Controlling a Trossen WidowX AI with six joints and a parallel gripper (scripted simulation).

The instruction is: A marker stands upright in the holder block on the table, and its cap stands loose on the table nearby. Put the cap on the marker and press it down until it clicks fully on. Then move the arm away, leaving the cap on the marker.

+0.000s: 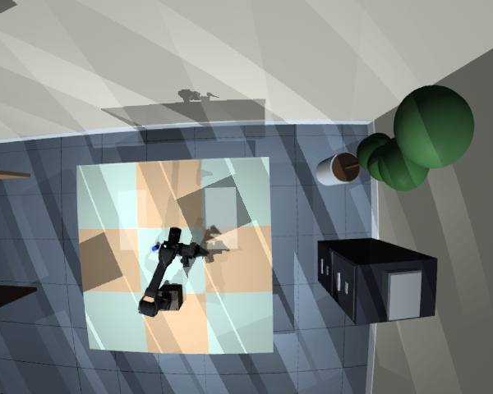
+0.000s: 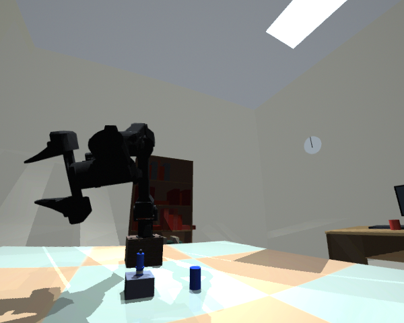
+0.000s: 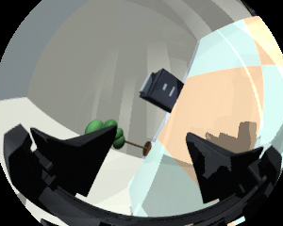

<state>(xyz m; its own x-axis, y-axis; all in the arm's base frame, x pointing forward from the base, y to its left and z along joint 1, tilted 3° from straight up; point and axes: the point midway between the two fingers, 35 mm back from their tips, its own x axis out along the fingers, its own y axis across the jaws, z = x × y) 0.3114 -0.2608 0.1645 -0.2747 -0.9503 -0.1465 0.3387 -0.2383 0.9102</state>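
Note:
The blue marker (image 2: 139, 260) stands upright in the grey holder block (image 2: 139, 285), with its dark tip bare at the top. The blue cap (image 2: 195, 278) (image 1: 154, 248) stands upright and loose on the table (image 1: 238, 331) (image 2: 299, 302), apart from the block. In the exterior view it is right of the block. My gripper (image 2: 29, 182) (image 3: 152, 133) is open and empty, fingers wide apart. It is held well above the table, pointing sideways, higher than the marker and left of it in the exterior view. The arm hides marker and block in the top view; the wrist view shows neither them nor the cap.
The arm's base stands on a dark brown box (image 1: 177, 295) (image 2: 143, 252) behind the block in the exterior view. Beyond the table are a potted plant (image 1: 433, 127) (image 3: 94, 127), a dark cabinet (image 1: 336, 284) (image 3: 162, 89), a bookcase (image 2: 184, 173) and a desk (image 2: 369, 234).

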